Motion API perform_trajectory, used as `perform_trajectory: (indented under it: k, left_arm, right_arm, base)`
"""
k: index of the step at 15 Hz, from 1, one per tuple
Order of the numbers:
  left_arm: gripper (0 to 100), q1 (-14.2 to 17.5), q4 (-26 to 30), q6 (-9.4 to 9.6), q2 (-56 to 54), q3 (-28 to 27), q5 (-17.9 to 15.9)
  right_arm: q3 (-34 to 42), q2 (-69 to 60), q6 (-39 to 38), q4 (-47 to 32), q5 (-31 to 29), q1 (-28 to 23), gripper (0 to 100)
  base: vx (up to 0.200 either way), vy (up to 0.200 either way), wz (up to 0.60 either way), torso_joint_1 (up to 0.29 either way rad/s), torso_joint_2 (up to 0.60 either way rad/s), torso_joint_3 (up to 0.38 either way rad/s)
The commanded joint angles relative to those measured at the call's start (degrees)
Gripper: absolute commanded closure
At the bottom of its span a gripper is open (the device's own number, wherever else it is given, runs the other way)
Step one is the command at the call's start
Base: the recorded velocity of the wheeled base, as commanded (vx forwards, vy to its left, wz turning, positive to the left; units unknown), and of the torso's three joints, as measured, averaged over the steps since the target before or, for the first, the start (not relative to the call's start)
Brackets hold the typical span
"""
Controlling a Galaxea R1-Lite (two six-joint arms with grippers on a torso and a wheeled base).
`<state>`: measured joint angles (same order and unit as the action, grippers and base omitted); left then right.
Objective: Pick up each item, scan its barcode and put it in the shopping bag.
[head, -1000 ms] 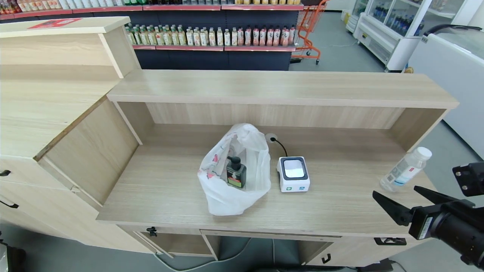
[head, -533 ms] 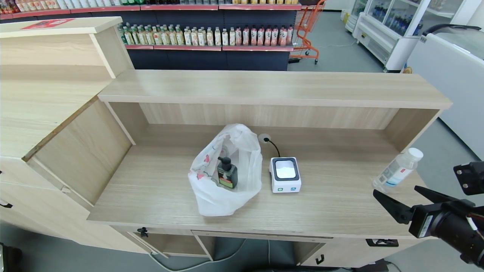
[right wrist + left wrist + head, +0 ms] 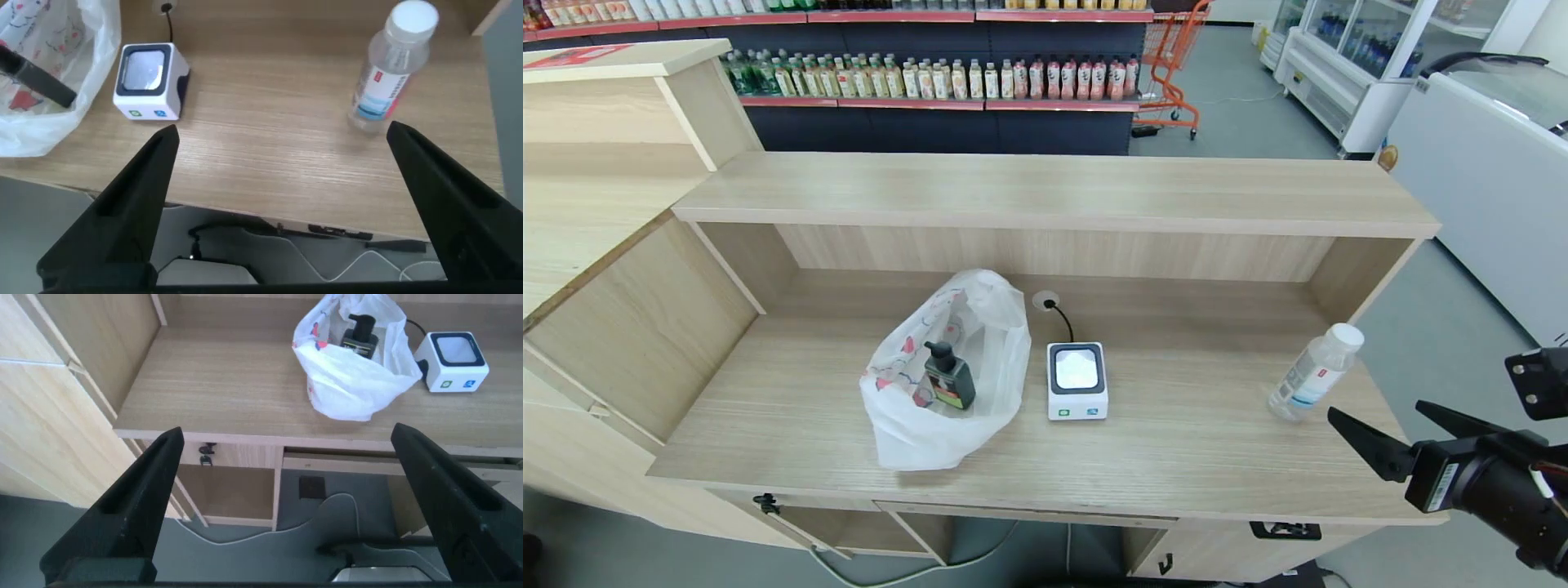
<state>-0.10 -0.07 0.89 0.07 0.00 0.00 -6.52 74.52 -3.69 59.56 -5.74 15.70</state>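
1. The left gripper (image 3: 286, 510) hung in front of the counter (image 3: 1176, 465), short of its front edge. Its two dark fingers were spread wide apart with nothing between them.
2. The white plastic shopping bag (image 3: 915, 437) sat on the counter ahead of the left gripper, well beyond its fingertips, with its mouth open upward.
3. A dark pump bottle (image 3: 952, 385) with a black pump head stood upright inside that bag, in the near part of its opening.
4. The white barcode scanner (image 3: 1076, 384) rested just beside the bag, on the side toward the right gripper, its glass window facing up. A black cable (image 3: 1062, 321) ran from its back to a hole in the counter.
5. A clear bottle (image 3: 1311, 376) with a white cap stood on the counter near its right end, well apart from the scanner. It was just ahead of the right gripper's fingertips and not touching them.
6. The right gripper (image 3: 1376, 412) hovered at the counter's right front corner. Its fingers were splayed fully and held nothing, and they pointed toward the clear bottle.
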Motion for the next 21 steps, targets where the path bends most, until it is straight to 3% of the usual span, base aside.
perform_trajectory:
  k: [1,13,21]
  left_arm:
    - [0,0.0,0.0,-0.01,0.0,0.0,0.0]
    - [0,-0.1,0.0,-0.19,0.0,0.0,0.0]
    - [0,0.0,0.0,-0.45,0.0,0.0,0.0]
  right_arm:
    - [0.0,0.3,-0.2,0.0,0.0,0.0,0]
    - [0.0,0.5,-0.9,0.0,0.0,0.0,0]
    - [-3.1,9.9,-2.2,0.3,0.5,-0.2,0]
  base:
    - [0.0,-0.2,0.0,0.007,0.0,0.002]
    - [0.0,-0.2,0.0,0.004,0.0,0.003]
    - [0.0,0.0,0.0,0.0,0.0,0.0]
